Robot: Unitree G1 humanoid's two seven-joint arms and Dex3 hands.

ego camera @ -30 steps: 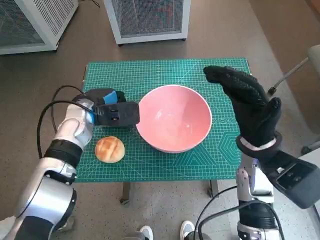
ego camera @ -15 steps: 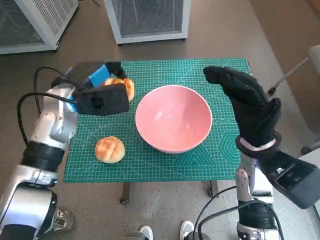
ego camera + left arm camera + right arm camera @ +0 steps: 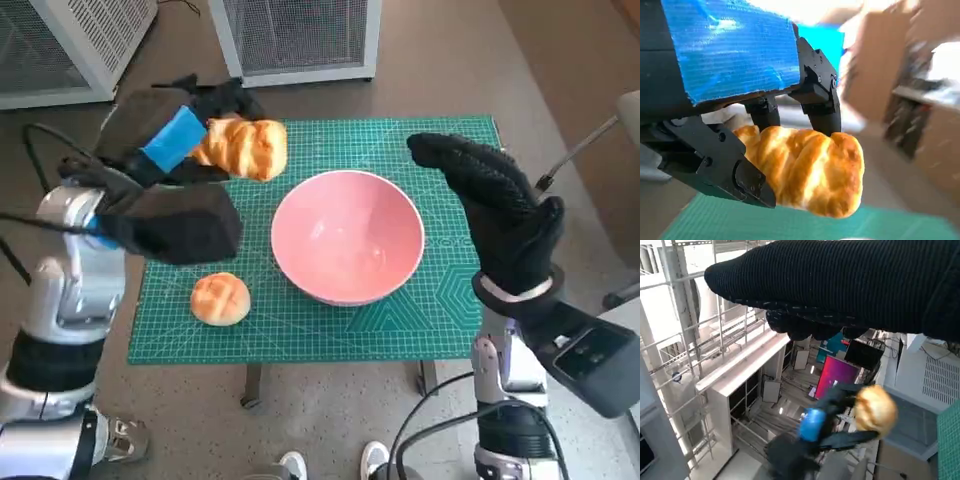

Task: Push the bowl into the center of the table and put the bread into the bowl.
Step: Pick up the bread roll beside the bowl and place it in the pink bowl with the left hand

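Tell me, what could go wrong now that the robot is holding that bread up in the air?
The left hand holds the long bread by one end, and most of it sticks out past the fingers, so it might slip and fall. It is up beside the pink bowl, not over it, so letting go now would likely miss. The raised right hand hangs still, well clear of the bowl, and is unlikely to bump it.
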